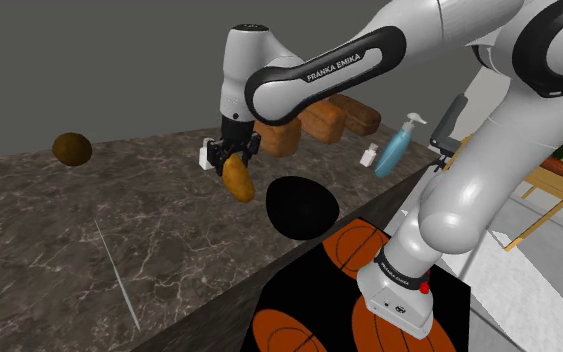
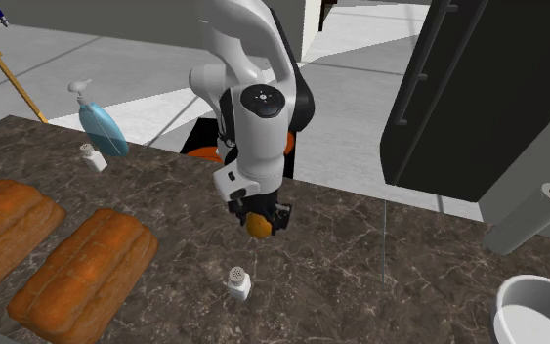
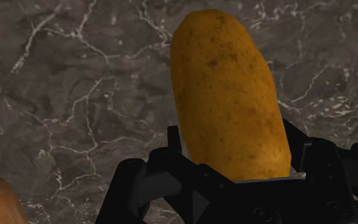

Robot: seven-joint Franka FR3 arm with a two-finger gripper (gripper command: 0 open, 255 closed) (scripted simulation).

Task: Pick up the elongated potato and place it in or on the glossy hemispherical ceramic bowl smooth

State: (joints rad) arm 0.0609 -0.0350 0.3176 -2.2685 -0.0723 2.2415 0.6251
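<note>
step: grasp | pincer (image 1: pixel 231 157) pinches potato (image 3: pixel 228 95) at its upper end, rest still lying on counter (image 1: pixel 119 220) | why: hold for lifting | bowl (image 2: pixel 507 313) well apart, not yet reached

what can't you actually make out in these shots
Potato: its held end, wrist view, hidden by the gripper.
White bowl: second exterior view, cut by the lower right corner.
Black oval: shoulder view, too featureless to tell what it is.

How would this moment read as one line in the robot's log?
gripper: shut on potato | potato: gripped, still on counter | placing: not yet done
</note>
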